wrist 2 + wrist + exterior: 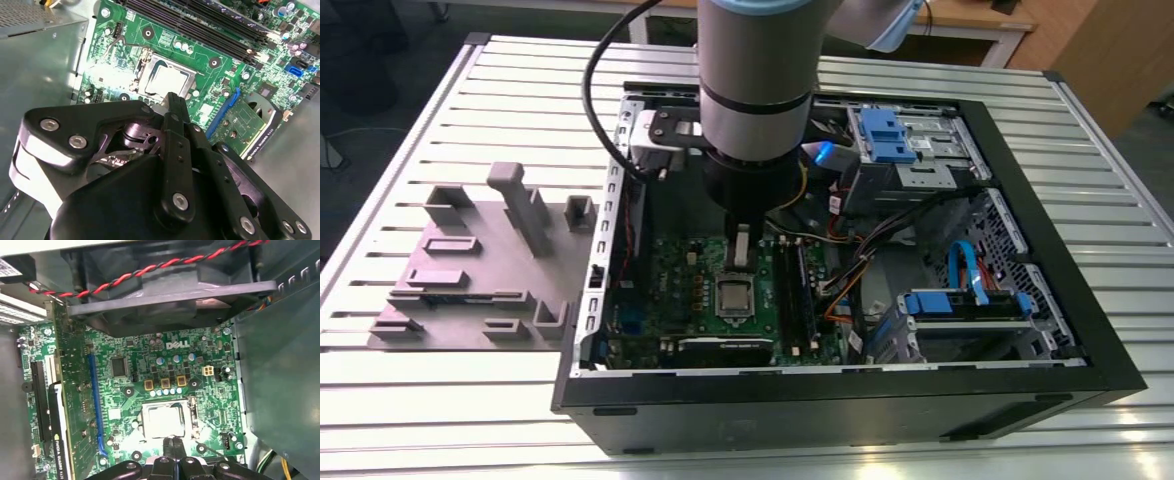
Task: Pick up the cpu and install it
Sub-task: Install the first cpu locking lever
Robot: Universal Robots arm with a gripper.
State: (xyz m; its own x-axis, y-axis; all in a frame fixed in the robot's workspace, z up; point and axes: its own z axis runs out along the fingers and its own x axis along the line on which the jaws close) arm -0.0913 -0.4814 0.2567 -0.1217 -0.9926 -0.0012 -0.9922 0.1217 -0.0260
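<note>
Cpu (164, 421) seated in motherboard socket (191, 412). Gripper (172, 446) just above its edge, jaws closed, empty, inside black computer case (1041, 230).

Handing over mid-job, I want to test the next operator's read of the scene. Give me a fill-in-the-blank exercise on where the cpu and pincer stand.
1. The cpu lies flat in the socket of the ___ motherboard.
2. The pincer hovers close to the cpu, its jaws ___.
3. A twisted red-and-___ cable crosses the fan.
4. The grey fixture block sits outside the case, on the exterior view's ___.
Missing words: green; shut; black; left.
</note>
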